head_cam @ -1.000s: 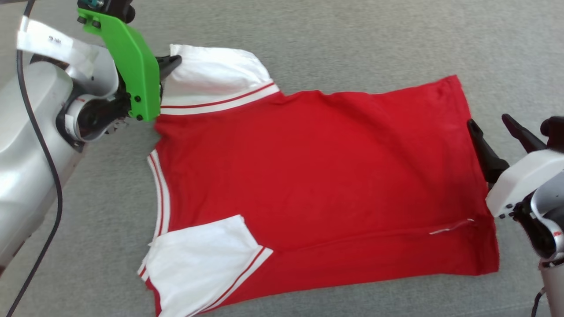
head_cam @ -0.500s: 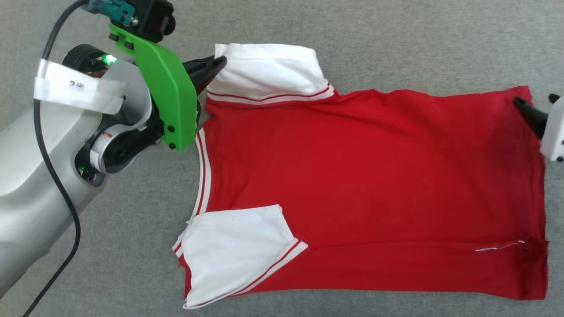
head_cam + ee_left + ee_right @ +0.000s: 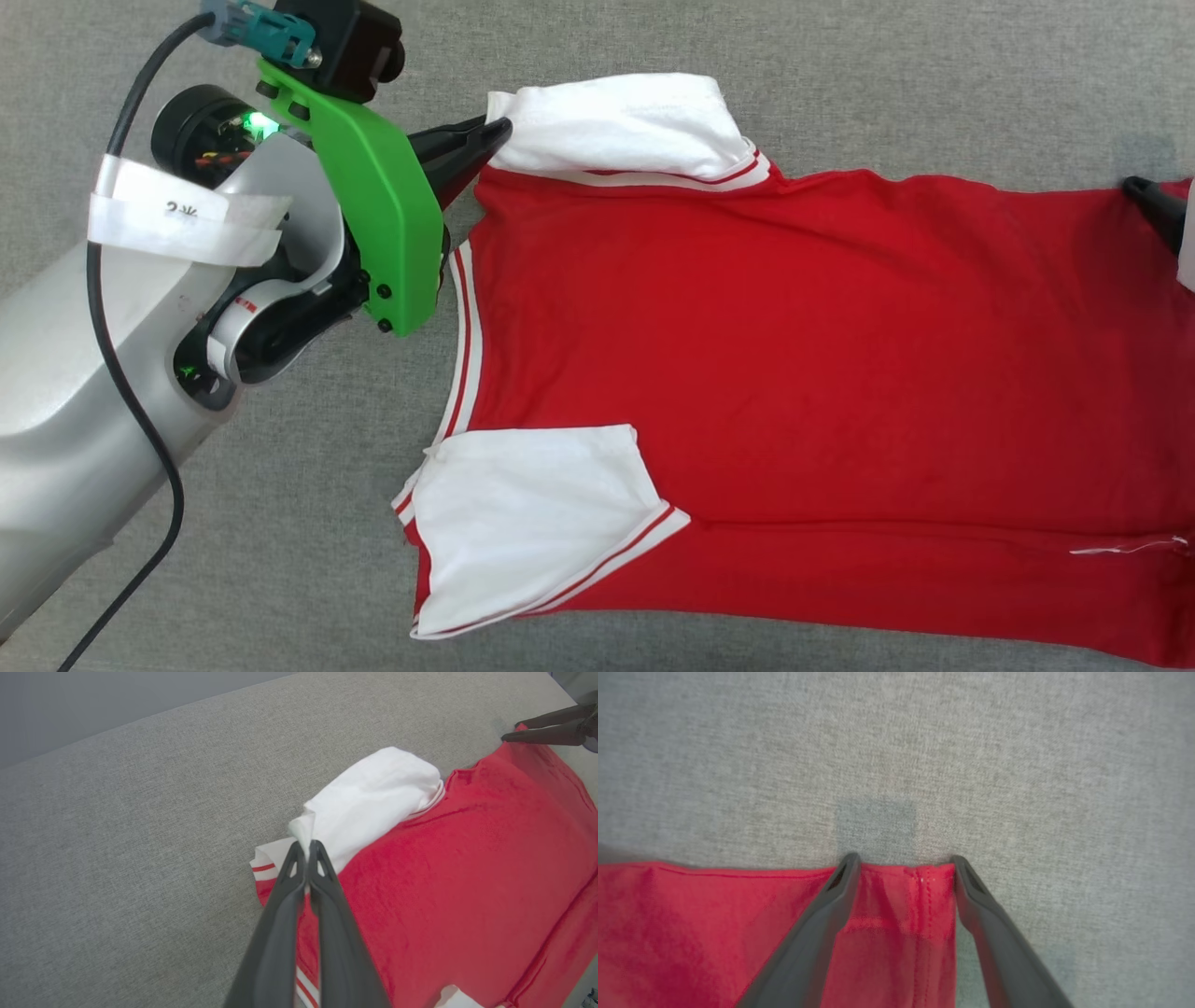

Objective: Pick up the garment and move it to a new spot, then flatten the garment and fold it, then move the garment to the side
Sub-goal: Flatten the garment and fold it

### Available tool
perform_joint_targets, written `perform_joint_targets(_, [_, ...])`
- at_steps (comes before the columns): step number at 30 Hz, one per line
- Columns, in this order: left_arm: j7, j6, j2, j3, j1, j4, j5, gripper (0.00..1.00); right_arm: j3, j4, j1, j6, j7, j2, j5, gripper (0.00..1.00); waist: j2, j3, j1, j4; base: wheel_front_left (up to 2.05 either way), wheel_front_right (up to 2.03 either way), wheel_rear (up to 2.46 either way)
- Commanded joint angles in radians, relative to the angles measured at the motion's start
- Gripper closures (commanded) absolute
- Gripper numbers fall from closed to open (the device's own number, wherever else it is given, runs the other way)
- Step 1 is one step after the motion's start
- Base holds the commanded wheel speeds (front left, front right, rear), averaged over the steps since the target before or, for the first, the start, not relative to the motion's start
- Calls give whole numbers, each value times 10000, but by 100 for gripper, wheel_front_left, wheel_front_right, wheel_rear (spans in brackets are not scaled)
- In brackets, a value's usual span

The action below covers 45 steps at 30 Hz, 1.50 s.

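I see the garment [image 3: 794, 373] spread flat on the grey counter [image 3: 840, 56], my left jaws clamped together on its far white sleeve [image 3: 616, 121], my right jaws wide apart over its hem corner [image 3: 906, 896]

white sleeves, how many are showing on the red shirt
2. The far sleeve is at the head view's top, pinched by the shut left claw; the near sleeve lies folded onto the shirt at lower left. None seems hidden.
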Motion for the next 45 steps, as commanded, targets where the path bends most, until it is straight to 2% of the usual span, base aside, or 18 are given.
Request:
perform_joint_targets(1, [-78,-66,-15,10,-2,-28,67,100,302,343,173,-4,305,147,23,0,0,87,1,67,0,0,0])
perform_joint_targets(2, [-88,-93,-5,10,-8,-12,70,100,417,465,206,-4,524,137,41,0,0,108,1,68,0,0,0])
perform_joint_targets(3, [-101,-119,-2,6,-16,16,81,100,493,561,211,-4,704,135,71,53,0,123,1,69,0,0,0])
perform_joint_targets(4, [-116,-138,-8,5,-21,48,86,100,562,583,202,-4,790,145,103,91,0,128,1,71,0,0,0])
perform_joint_targets(5, [-144,-155,-15,9,-26,99,93,100,580,599,182,-4,839,175,145,100,0,130,1,71,0,0,0])
perform_joint_targets(10, [-290,-192,-24,33,-37,351,156,100,489,559,145,-4,659,272,200,100,0,132,1,32,0,0,0])
perform_joint_targets(14, [-497,-204,-63,37,56,600,205,100,297,565,245,-4,31,300,287,100,0,-52,1,-35,0,0,0])
perform_joint_targets(26, [-1323,-109,-56,187,698,1378,119,100,-83,428,697,-4,-2941,163,983,100,0,-1200,1,-325,0,0,0])
perform_joint_targets(33, [-1587,10,43,25,1466,1464,5,100,-22,139,1360,-4,-4476,-195,1650,100,0,-1984,1,-362,0,0,0])
perform_joint_targets(45, [-2063,559,350,-415,3435,702,-321,100,309,-420,3444,-4,-5405,-585,2891,100,0,-3077,1,-273,0,0,0])
